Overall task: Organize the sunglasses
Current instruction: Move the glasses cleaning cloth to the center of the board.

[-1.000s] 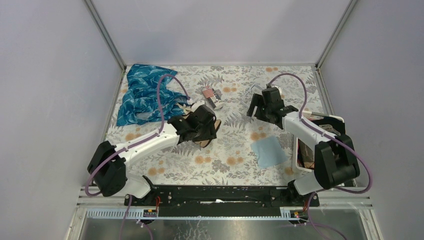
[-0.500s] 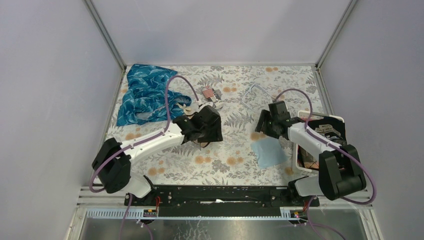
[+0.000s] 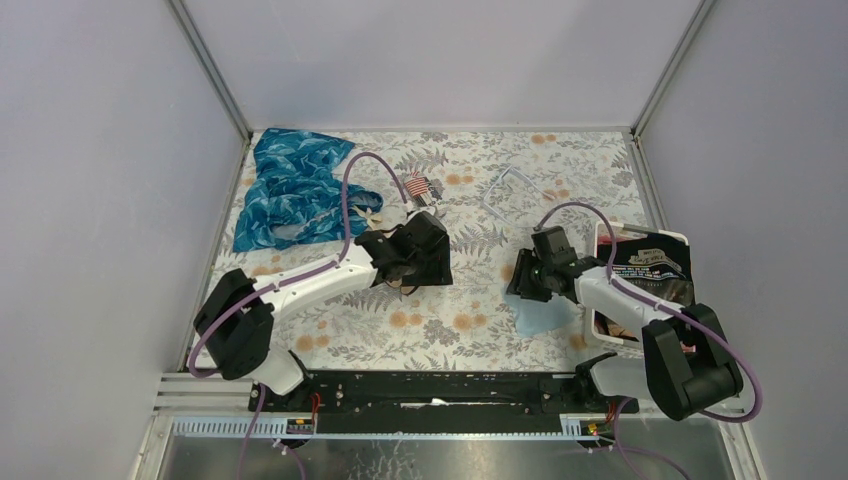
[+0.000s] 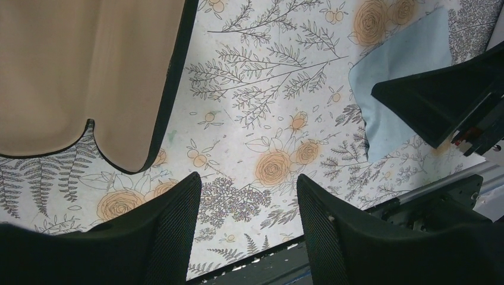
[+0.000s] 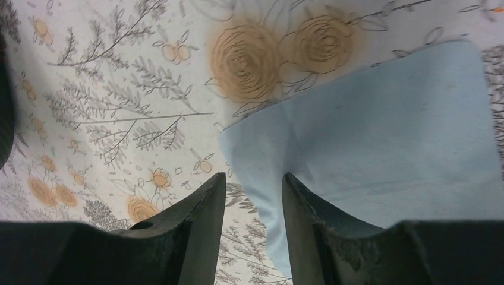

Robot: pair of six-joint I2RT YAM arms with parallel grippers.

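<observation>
Sunglasses [image 4: 77,77]: on the table [image 4: 267,89], well left of the blue cloth [image 5: 380,130], just past the left hand [image 4: 248,181].
Handling: probably light and stiff, with lenses that scratch easily; best gripped at the frame.
Left hand: released, empty.
Right hand [image 5: 254,176]: astride the cloth's edge, fingers narrowly apart, grasping nothing.

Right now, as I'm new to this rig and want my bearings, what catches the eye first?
The crumpled blue leaf-print cloth at the far left stands out. At the centre, the left tool hovers open close to the brown-lensed sunglasses. Nearer on the right, the right tool straddles the edge of a pale blue cloth.
</observation>
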